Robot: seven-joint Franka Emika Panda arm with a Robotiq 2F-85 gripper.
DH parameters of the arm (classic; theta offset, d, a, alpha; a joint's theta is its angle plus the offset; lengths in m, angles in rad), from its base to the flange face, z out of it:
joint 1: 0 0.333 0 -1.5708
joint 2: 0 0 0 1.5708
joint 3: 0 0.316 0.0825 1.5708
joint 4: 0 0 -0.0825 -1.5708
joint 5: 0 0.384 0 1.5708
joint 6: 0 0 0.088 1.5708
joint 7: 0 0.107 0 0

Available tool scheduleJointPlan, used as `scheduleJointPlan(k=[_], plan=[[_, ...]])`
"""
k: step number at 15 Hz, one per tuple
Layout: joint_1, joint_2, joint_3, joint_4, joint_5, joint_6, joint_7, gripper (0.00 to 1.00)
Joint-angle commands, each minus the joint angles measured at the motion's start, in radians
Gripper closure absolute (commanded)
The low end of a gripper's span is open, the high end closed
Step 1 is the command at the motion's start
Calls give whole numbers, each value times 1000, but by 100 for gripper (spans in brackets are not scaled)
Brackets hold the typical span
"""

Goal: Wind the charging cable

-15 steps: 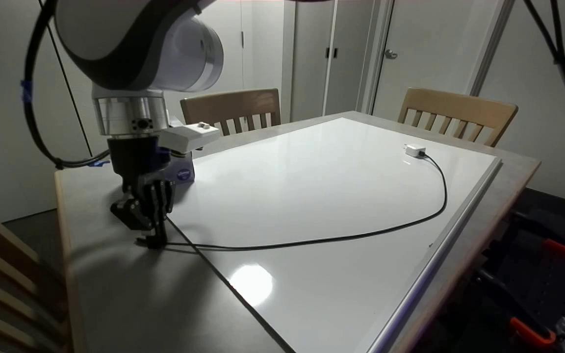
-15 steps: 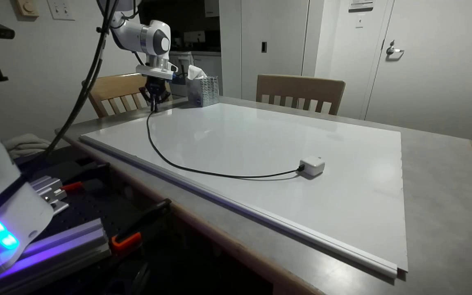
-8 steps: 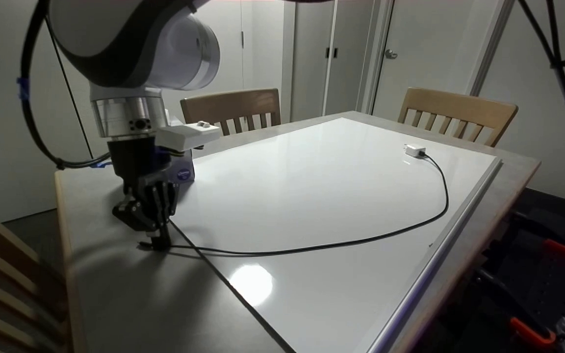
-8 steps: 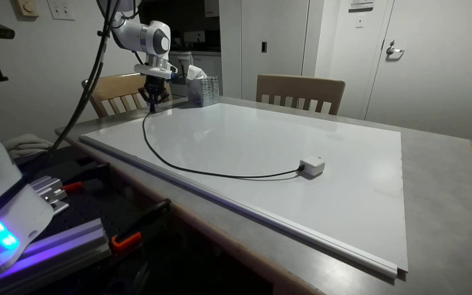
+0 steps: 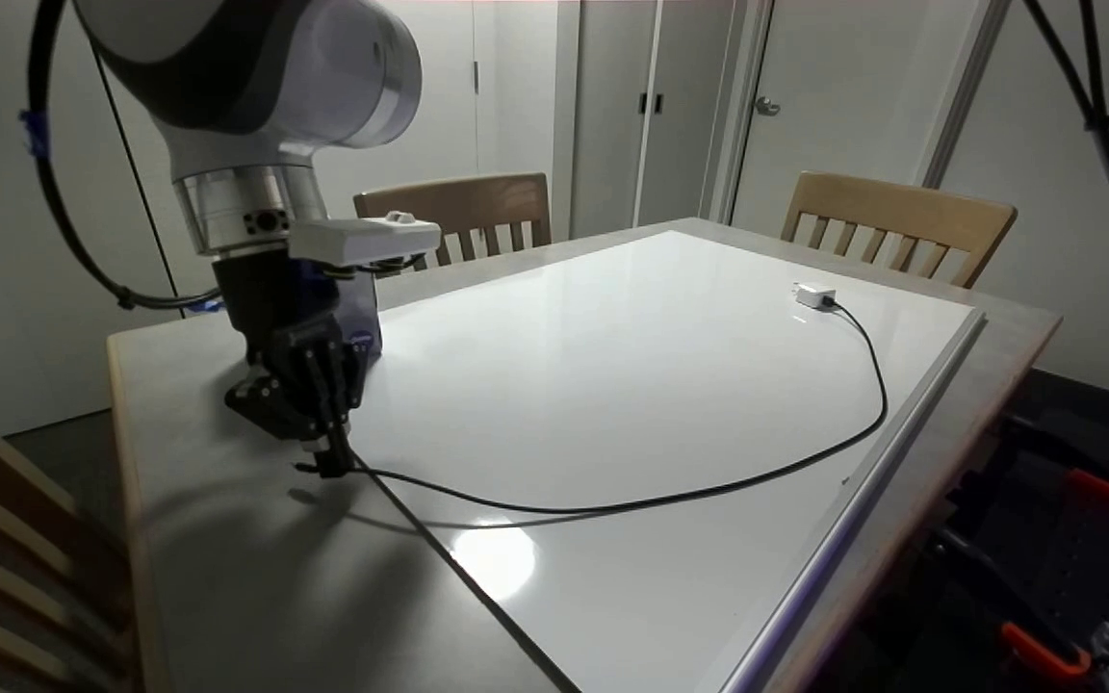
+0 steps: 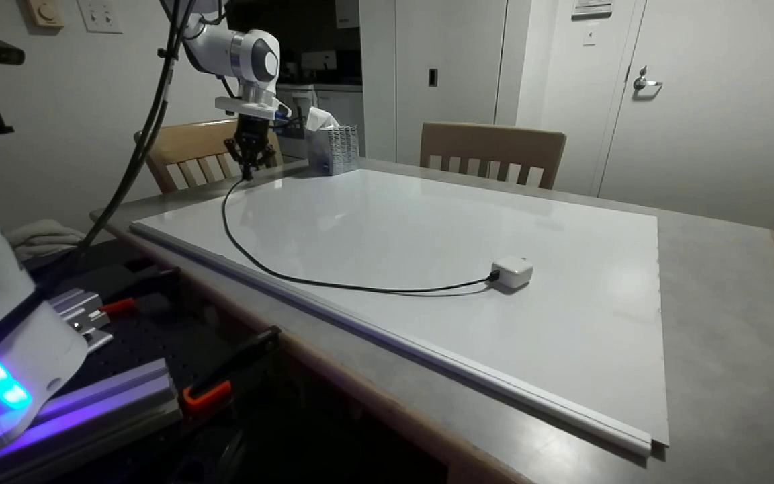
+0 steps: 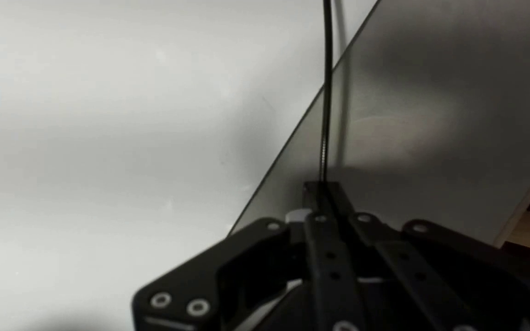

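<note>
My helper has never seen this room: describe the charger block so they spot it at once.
On the table lies a glossy white board. Across it curves a black cable, plugged into the charger block. Unlike that thin, dark cable, the block is small, white and boxy.

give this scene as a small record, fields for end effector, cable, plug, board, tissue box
end effector: shut on the charging cable near one end, over the table
charging cable: black, in one open curve, not wound, raised near the grip
white plug: at the charging cable's far end, on the white board
white board: flat on the table
tissue box: near a corner of the white board
</note>
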Motion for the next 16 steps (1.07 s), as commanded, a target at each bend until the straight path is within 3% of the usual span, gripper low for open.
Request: scheduleJointPlan(k=[1,5,6,9,16], plan=[[12,-24,-23,3,11,-72,139,99],[6,-60,-26,-67,29,-4,388,99],[5,-7,-8,4,1,-27,308,96],[5,-15,-9,-5,2,-26,377,96],[5,-25,-10,-17,2,-25,386,96]])
